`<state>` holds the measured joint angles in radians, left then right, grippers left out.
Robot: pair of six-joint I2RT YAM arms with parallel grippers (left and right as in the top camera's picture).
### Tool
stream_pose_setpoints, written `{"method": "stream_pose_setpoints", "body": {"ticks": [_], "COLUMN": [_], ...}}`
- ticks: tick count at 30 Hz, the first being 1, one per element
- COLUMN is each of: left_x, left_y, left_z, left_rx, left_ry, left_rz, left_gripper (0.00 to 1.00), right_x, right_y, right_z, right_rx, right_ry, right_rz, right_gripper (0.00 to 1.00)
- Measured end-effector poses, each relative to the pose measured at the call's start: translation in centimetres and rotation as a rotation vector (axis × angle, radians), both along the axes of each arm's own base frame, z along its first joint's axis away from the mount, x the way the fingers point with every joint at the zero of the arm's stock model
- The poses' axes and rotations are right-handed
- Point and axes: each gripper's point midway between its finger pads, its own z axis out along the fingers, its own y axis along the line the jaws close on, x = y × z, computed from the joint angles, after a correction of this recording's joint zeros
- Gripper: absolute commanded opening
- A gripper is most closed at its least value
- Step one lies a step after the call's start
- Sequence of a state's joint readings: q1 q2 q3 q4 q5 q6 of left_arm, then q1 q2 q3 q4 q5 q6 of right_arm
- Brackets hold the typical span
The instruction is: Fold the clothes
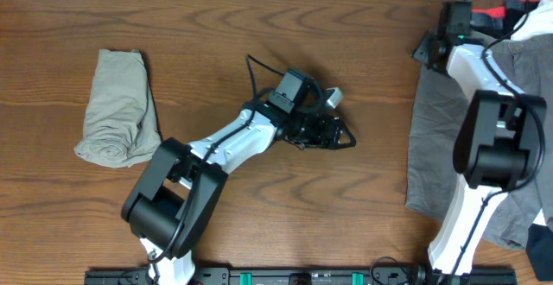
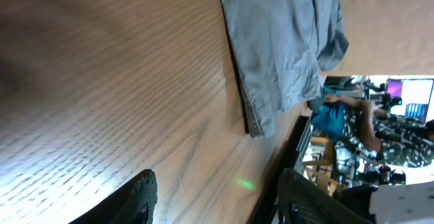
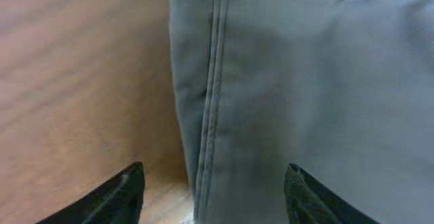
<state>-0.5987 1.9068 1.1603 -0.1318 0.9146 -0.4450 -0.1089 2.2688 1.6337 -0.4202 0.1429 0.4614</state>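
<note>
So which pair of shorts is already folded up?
The khaki-beige pair on the left, gathered into a compact bundle; the grey pair on the right lies spread out.

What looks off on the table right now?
The khaki shorts at far left are a lumpy, lopsided bundle, not a flat fold. The grey shorts lie unfolded and rumpled at far right.

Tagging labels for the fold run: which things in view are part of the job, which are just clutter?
Job: khaki shorts, bundled at left; grey shorts, spread at right; left gripper, right gripper, both open.
Lying about: red item at far corner; black rail along front edge.
</note>
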Motion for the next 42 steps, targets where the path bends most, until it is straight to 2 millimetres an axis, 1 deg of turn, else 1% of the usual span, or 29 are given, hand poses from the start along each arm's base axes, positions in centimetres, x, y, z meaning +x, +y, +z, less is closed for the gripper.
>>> {"method": "stream_pose_setpoints", "body": {"ticks": [2,4,5,6,11,14,15,17,18,20,21,22,23,24,26,27,28,31,32,34,37,42], "left_x": [0.1,-0.1,-0.2,-0.4,-0.7,-0.5,-0.3,0.6,1.1,2.3,2.9,3.3,3.8,4.2,4.6,4.7,4.7,4.0,3.8,3.3,3.0,3.0], "left_y": [0.3,0.4,0.4,0.5,1.2,2.8,3.6,6.0,7.1,10.2,12.2,13.6,15.6,17.8,21.3,23.2,25.1,28.7,29.5,30.3,30.9,31.6], "left_z": [0.2,0.2,0.1,0.0,-0.5,-1.5,-1.7,-1.9,-1.8,-0.9,-0.1,0.6,1.5,2.6,4.4,5.4,6.5,8.7,9.3,10.1,10.7,10.4], "left_rx": [0.002,0.009,0.012,0.018,0.054,0.122,0.149,0.205,0.23,0.274,0.296,0.313,0.331,0.347,0.367,0.373,0.378,0.397,0.4,0.406,0.424,0.473], "left_ry": [0.004,0.015,0.022,0.033,0.068,0.112,0.124,0.14,0.142,0.131,0.118,0.106,0.089,0.067,0.035,0.014,-0.007,-0.063,-0.082,-0.113,-0.148,-0.168], "left_rz": [0.006,0.006,0.005,0.006,0.016,0.059,0.083,0.146,0.176,0.255,0.304,0.337,0.386,0.438,0.522,0.571,0.617,0.701,0.718,0.729,0.731,0.737], "left_gripper": [0.59,0.59,0.57,0.54,0.45,0.42,0.41,0.4,0.4,0.41,0.41,0.41,0.41,0.41,0.42,0.42,0.42,0.42,0.43,0.43,0.43,0.43], "right_x": [0.6,0.8,0.8,0.8,1.0,1.2,1.2,1.3,1.4,1.6,1.7,1.7,1.6,1.5,1.1,0.7,0.4,-1.3,-2.0,-3.1,-5.0,-8.7], "right_y": [0.0,0.0,-0.1,-0.2,-0.3,0.7,1.1,2.1,2.7,4.3,5.5,6.7,8.4,9.7,13.9,16.6,18.8,25.2,27.3,30.4,35.1,41.1], "right_z": [-0.1,-0.2,-0.2,-0.3,-0.2,0.6,1.2,3.1,4.5,7.9,9.9,11.5,13.3,14.3,16.4,16.9,17.0,16.4,16.1,15.8,15.0,13.3], "right_rx": [-0.003,-0.006,-0.001,-0.003,0.02,0.045,0.051,0.056,0.055,0.051,0.048,0.048,0.048,0.052,0.063,0.073,0.082,0.097,0.099,0.106,0.129,0.135], "right_ry": [-0.021,-0.029,-0.031,-0.029,-0.041,-0.053,-0.059,-0.084,-0.101,-0.155,-0.19,-0.218,-0.248,-0.267,-0.306,-0.318,-0.32,-0.302,-0.295,-0.293,-0.288,-0.259], "right_rz": [0.003,0.002,-0.003,-0.004,0.002,0.066,0.092,0.152,0.182,0.246,0.284,0.317,0.361,0.392,0.484,0.543,0.591,0.723,0.766,0.832,0.959,1.147], "right_gripper": [0.4,0.12,0.04,0.01,0.01,0.01,0.01,0.01,0.01,0.01,0.01,0.01,0.02,0.02,0.03,0.03,0.03,0.03,0.01,0.01,0.01,0.03]}}
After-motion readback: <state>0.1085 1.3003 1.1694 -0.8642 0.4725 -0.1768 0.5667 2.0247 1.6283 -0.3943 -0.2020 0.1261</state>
